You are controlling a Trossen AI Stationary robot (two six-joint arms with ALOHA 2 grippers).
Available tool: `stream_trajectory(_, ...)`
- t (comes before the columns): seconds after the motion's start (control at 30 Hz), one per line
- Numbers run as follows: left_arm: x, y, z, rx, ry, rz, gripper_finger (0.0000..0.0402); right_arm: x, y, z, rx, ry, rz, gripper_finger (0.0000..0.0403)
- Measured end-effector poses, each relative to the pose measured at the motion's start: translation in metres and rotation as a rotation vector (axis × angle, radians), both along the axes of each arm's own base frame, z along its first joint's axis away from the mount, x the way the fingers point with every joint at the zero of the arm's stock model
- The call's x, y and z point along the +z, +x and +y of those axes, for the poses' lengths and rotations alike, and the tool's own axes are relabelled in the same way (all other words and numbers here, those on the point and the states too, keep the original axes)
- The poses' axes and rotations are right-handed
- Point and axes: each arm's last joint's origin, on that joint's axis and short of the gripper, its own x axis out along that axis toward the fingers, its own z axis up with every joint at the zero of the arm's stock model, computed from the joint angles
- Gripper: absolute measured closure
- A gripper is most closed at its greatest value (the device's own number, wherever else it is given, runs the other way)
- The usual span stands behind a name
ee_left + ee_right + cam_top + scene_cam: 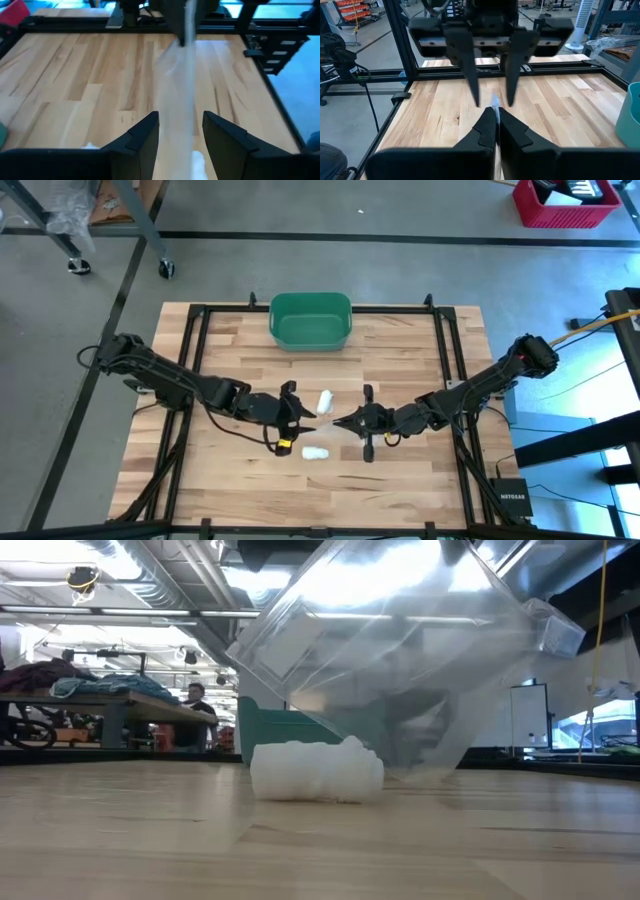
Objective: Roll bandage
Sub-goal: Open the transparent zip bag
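The right gripper (340, 421) is clenched on the end of the bandage strip (182, 107), which hangs loose before the left gripper (303, 418) facing it. The left gripper's fingers (145, 137) stand apart, with the strip running between them. One roll (324, 399) lies just beyond the grippers and another roll (315, 452) just before them on the table (400, 480).

Matt wooden table (400, 470), gauzy cloth bandage (316, 772)
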Motion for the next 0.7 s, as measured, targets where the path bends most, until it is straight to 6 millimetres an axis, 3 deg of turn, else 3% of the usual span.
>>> stream_trajectory(0.7, -0.0072, 0.0023, -0.0011, 0.028, -0.022, -0.023, 0.0259, 0.0001, 0.0000, 0.0000, 0.000, 0.001, -0.002, 0.0393)
